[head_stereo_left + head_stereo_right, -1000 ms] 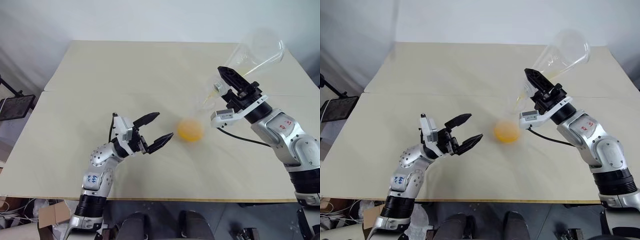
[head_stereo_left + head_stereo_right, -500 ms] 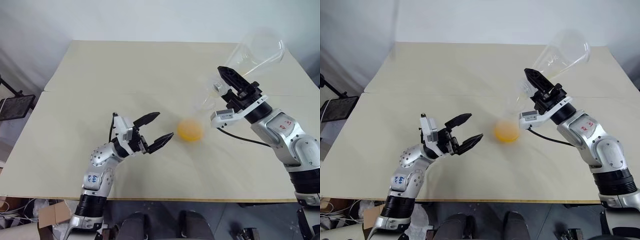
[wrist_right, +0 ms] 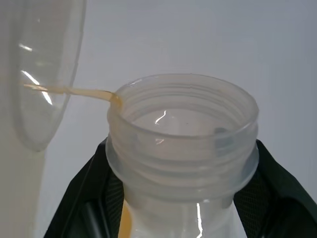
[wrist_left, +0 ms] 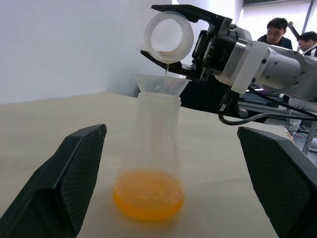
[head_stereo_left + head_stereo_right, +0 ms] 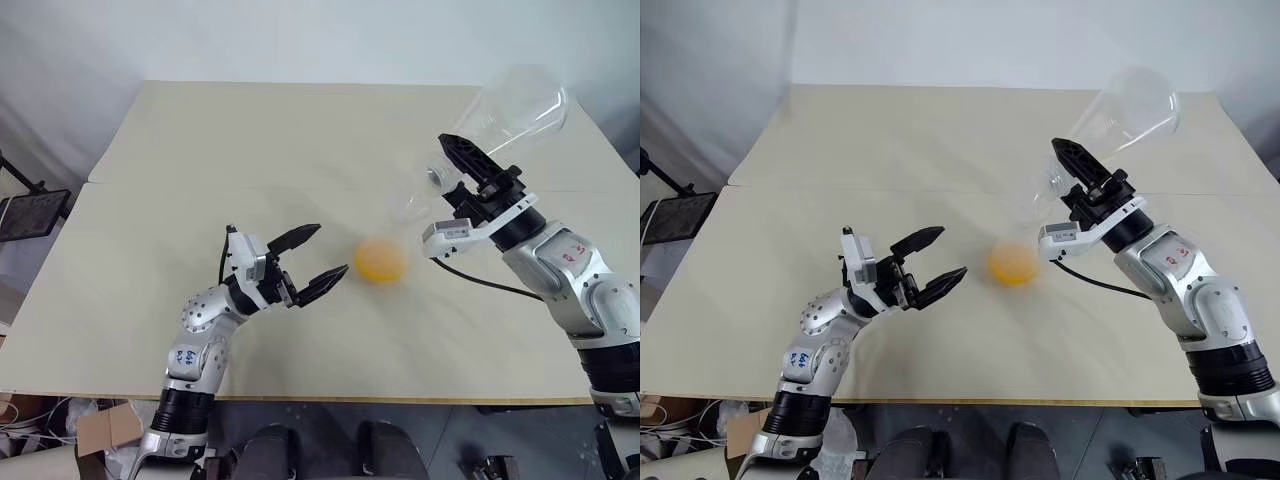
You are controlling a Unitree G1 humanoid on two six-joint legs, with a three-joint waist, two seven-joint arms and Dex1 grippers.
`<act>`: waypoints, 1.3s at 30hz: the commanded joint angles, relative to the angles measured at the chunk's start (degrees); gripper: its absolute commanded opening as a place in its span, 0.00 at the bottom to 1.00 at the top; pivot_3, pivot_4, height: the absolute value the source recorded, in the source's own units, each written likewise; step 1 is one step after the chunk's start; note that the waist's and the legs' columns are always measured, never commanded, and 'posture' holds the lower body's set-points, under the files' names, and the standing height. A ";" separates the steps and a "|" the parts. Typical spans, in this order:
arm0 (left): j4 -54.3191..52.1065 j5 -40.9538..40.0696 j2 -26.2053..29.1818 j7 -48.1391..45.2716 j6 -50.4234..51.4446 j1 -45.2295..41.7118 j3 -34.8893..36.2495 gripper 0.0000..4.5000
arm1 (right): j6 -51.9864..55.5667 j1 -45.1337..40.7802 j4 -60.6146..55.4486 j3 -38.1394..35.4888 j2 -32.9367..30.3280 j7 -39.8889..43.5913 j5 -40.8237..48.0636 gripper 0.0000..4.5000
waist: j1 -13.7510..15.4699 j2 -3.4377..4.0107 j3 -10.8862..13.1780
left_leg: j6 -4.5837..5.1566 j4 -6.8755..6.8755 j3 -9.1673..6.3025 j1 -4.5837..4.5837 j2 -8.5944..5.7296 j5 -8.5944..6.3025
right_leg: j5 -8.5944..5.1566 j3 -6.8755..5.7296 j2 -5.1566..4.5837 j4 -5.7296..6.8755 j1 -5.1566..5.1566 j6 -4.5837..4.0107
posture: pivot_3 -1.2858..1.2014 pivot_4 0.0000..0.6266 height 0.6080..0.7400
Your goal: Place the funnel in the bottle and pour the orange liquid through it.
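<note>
- The left gripper (image 5: pixel 312 258) is hovering just above the table (image 5: pixel 250 140), well to the left of the bottle (image 4: pixel 154 148), with its two black fingers spread wide and nothing between them.
- The bottle, clear plastic with a wide rounded base and a narrow neck, is standing upright on the table, apart from both grippers.
- The orange liquid (image 4: pixel 148 194) is lying as a shallow pool in the bottom of the bottle; it shows as the one bright spot on the pale table.
- The funnel (image 4: pixel 161 85), a small clear cone, is sitting in the bottle's mouth, stem down.
- Above and to the right of the bottle, the right gripper (image 5: pixel 455 180) is clamping the threaded neck of a second clear container (image 5: pixel 515 105), a large tapered vessel tipped with its mouth down over the funnel and its base raised up to the right.
- A thin thread of orange is running from that container's lip (image 3: pixel 113 96) toward the funnel.
- Judging by this, the pouring step is in hand and nearly finished: most of the liquid seems to be in the bottle already, and the tipped container looks almost drained.
- The next move is likely calling for the last drops to fall, then for the container to be righted gently, away from the funnel, without knocking it or the unsteadied bottle.
</note>
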 commanded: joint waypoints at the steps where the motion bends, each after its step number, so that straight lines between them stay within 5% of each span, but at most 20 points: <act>1: -1.07 -0.14 0.28 -0.32 -0.83 -0.64 -0.14 1.00 | 0.85 0.98 -3.37 -3.07 1.44 3.43 8.57 0.55 | 0.02 0.00 0.00 | 0.00 0.00 -0.01 0.00 0.00 0.00 | 0.00 -0.01 0.00 0.00 0.00 0.00 | 0.52 0.24 1.00; 9: -0.75 -0.45 1.89 -0.92 -0.37 -1.15 0.44 1.00 | 7.89 4.63 -7.66 -9.80 6.26 12.18 30.15 0.55 | 0.09 -0.03 0.02 | 0.02 0.01 -0.06 0.00 -0.01 0.01 | 0.00 -0.07 -0.02 0.00 0.04 0.00 | 0.52 0.24 1.00; 16: -0.51 -0.85 2.73 -1.67 0.31 -1.71 0.26 1.00 | 27.65 7.85 -10.81 -24.87 11.07 16.67 53.63 0.55 | 0.47 -0.03 0.02 | 0.03 0.02 -0.16 -0.01 -0.03 0.01 | 0.00 -0.13 -0.04 0.00 0.11 0.00 | 0.52 0.24 1.00; 21: -0.12 -0.95 2.72 -2.22 0.91 -2.40 0.07 1.00 | 31.25 12.76 -6.73 -31.85 8.50 13.47 50.80 0.55 | 0.57 -0.02 0.01 | 0.04 0.02 -0.11 -0.01 -0.03 0.00 | 0.00 -0.10 -0.04 0.00 0.09 0.00 | 0.52 0.24 1.00; 28: 0.42 -0.86 2.48 -2.62 1.01 -2.86 0.11 1.00 | 32.23 15.03 -0.35 -42.61 13.92 8.41 59.00 0.55 | 0.30 -0.01 0.01 | 0.04 0.01 -0.06 0.01 -0.02 0.01 | 0.00 -0.08 0.01 0.03 0.07 0.00 | 0.52 0.24 1.00; 39: 2.01 -0.61 2.09 -3.09 0.11 -4.05 0.17 1.00 | 27.76 19.57 6.32 -47.32 17.44 4.22 61.63 0.55 | 0.23 0.02 -0.01 | 0.05 0.00 0.02 0.02 -0.06 0.01 | 0.00 0.04 -0.02 -0.01 0.05 0.00 | 0.52 0.24 1.00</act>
